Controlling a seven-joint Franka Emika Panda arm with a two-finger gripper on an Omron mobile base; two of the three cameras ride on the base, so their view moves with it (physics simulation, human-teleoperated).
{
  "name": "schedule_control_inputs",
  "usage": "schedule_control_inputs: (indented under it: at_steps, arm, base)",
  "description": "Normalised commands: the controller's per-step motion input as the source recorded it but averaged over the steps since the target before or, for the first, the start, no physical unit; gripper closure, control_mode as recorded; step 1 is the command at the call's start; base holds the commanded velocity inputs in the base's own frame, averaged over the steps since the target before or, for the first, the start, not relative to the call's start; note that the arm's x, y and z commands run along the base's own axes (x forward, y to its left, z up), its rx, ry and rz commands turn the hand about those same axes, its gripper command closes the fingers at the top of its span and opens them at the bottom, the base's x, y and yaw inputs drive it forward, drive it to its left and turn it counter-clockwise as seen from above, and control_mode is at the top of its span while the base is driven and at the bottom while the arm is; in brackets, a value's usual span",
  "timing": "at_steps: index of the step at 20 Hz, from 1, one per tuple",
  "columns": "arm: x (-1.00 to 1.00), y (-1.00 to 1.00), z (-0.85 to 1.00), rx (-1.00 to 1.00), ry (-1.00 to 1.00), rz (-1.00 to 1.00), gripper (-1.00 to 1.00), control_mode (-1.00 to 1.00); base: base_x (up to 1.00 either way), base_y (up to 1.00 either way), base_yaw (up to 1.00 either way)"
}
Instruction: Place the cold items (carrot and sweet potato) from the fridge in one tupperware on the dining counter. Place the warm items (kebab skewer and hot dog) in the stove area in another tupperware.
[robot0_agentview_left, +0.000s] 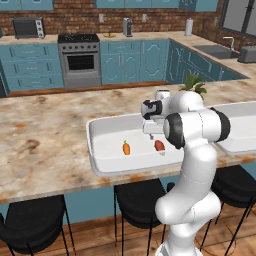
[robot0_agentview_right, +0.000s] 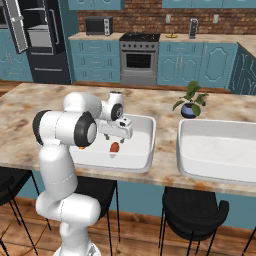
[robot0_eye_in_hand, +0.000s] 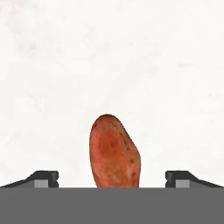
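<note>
I note gripper (robot0_eye_in_hand: 112, 179) jaws wide apart, holding nothing. Sweet potato (robot0_eye_in_hand: 114, 153) lies in tupperware (robot0_agentview_left: 100, 165), beside carrot (robot0_agentview_left: 126, 148). Cold step judged complete; next, drive to stove area (robot0_agentview_left: 79, 57).

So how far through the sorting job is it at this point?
Cold half looks done: the carrot and the sweet potato both lie in the left tupperware on the dining counter. The gripper hangs open above the sweet potato, holding nothing. The second tupperware looks bare, so the warm items by the stove area remain.
</note>
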Motion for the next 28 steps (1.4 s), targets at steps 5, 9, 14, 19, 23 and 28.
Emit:
schedule_control_inputs:
  at_steps: [5, 9, 14, 19, 23, 28]
  arm:
    - [-0.41, 0.18, 0.36, -0.04, 0.12, 0.0, -1.0, -1.0]
    - [-0.89, 0.18, 1.0, -0.07, 0.23, 0.0, -1.0, -1.0]
    - [-1.0, 0.22, 0.9, -0.03, 0.08, 0.0, -1.0, -1.0]
    - [-1.0, 0.14, 0.46, 0.0, -0.15, 0.0, -1.0, -1.0]
    - [-1.0, 0.2, 0.12, -0.03, -0.28, 0.0, -1.0, -1.0]
    - [-0.58, 0.01, -0.39, -0.03, -0.02, 0.0, -1.0, -1.0]
  base:
    - [0.0, 0.0, 0.0]
    - [0.0, 0.0, 0.0]
    - [0.0, 0.0, 0.0]
    - [0.0, 0.0, 0.0]
    - [0.0, 0.0, 0.0]
    - [0.0, 0.0, 0.0]
